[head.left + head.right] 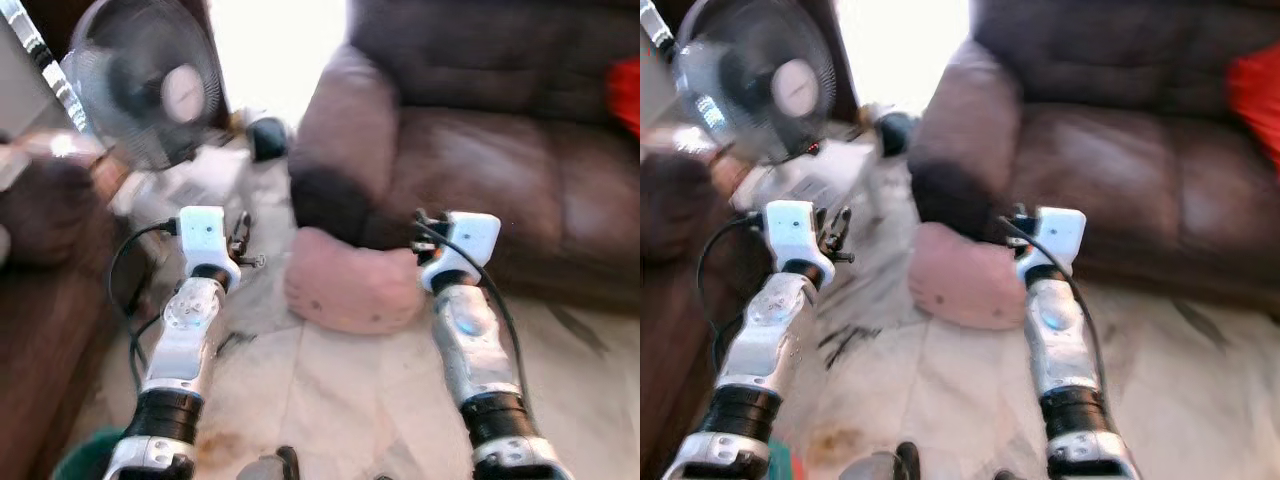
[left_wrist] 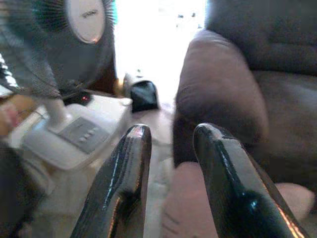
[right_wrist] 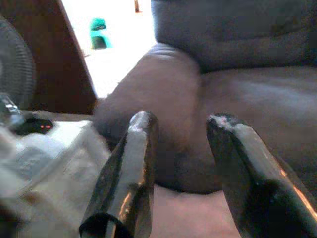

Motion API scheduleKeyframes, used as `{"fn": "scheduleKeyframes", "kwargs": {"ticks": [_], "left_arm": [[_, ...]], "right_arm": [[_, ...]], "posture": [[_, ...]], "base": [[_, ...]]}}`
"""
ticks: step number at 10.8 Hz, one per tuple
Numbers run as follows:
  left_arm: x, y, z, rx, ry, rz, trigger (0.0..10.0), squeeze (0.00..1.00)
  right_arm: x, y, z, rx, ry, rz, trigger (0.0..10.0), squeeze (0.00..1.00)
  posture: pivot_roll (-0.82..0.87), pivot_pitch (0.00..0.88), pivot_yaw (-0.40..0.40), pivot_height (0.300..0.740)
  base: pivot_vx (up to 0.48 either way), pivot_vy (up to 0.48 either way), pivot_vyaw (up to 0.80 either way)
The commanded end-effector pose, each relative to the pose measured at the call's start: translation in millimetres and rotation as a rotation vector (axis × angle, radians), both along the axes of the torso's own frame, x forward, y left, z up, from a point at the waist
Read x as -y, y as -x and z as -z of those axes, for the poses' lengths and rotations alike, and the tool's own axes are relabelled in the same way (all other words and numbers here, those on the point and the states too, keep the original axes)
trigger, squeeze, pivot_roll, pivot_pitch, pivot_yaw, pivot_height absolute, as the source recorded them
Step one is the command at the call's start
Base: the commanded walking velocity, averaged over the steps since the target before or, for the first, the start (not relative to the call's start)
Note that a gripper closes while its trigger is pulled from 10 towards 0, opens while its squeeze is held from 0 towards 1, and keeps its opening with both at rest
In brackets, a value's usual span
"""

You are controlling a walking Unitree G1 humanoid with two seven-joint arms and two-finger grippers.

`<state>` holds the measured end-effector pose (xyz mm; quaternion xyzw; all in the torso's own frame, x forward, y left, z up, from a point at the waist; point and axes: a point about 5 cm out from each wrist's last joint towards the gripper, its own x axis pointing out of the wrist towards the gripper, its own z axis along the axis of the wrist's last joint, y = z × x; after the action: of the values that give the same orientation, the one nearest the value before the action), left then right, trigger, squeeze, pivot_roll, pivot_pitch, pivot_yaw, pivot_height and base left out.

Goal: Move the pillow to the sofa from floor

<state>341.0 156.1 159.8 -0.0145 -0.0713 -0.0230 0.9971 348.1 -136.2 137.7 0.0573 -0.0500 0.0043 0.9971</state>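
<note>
One plump pink pillow (image 1: 352, 287) on the floor against the brown sofa (image 1: 480, 150), both hands' fingers apart, left hand (image 2: 171, 134), right hand (image 3: 181, 124).

- A pale tiled floor (image 1: 330, 390), streaked with dark marks, fills the near ground.
- A standing fan (image 1: 145, 80) on a white base stands far left.
- Bright daylight (image 1: 275, 45) floods in at the far middle, washing out detail.
- Dark brown furniture (image 1: 45, 280) edges the left side.
- Something red (image 1: 1255, 95) lies far right.
</note>
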Motion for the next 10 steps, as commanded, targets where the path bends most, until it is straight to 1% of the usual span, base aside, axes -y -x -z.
{"fn": "scheduleKeyframes", "kwargs": {"ticks": [1,8,10], "left_arm": [[4.7,0.3,-0.2,-0.003,-0.008,0.014,10.0,0.00],[5.3,-0.2,0.0,-0.003,-0.006,0.021,10.0,0.00],[3.3,-0.3,-0.6,-0.001,-0.007,0.017,10.0,0.00]], "right_arm": [[7.8,1.0,0.2,-0.001,-0.004,0.020,10.0,0.00],[7.0,1.1,2.7,-0.016,-0.015,0.015,10.0,0.00],[5.8,1.6,0.9,0.001,-0.004,0.012,10.0,0.00]], "posture": [[0.09,0.179,0.033,0.728],[0.08,0.157,0.034,0.728],[0.09,0.163,0.032,0.728]], "base": [[0.300,0.000,0.00],[0.301,0.000,0.00],[0.306,0.000,0.00]]}}
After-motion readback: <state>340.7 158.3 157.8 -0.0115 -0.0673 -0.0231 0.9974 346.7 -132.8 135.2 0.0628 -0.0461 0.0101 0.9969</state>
